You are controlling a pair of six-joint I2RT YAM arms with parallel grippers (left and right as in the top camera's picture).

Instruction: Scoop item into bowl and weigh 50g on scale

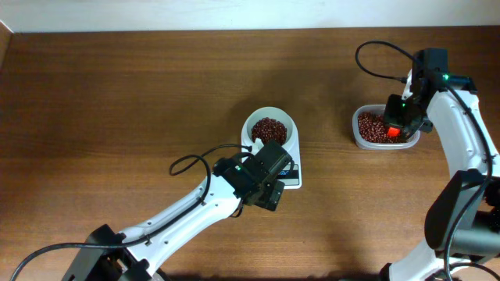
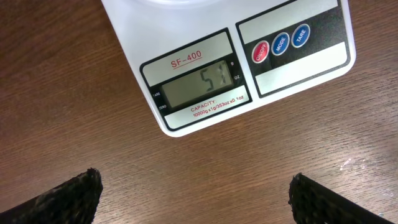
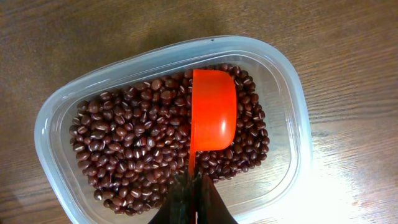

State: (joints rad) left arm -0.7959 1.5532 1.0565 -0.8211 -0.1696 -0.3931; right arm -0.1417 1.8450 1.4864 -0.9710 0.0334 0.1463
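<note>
The white bowl (image 1: 269,127) holds a heap of reddish-brown beans (image 1: 269,130) and stands on the white scale (image 1: 292,175). In the left wrist view the scale (image 2: 186,37) fills the top, and its display (image 2: 198,86) reads 51. My left gripper (image 2: 196,196) is open and empty over bare wood just in front of the scale. My right gripper (image 3: 194,196) is shut on the handle of an empty orange scoop (image 3: 212,115), held over the beans (image 3: 134,146) in the clear plastic tub (image 3: 283,74).
The clear tub (image 1: 363,140) sits at the right of the table, about a hand's width from the scale. The table's back edge and a light wall run along the top. Black cables trail from both arms.
</note>
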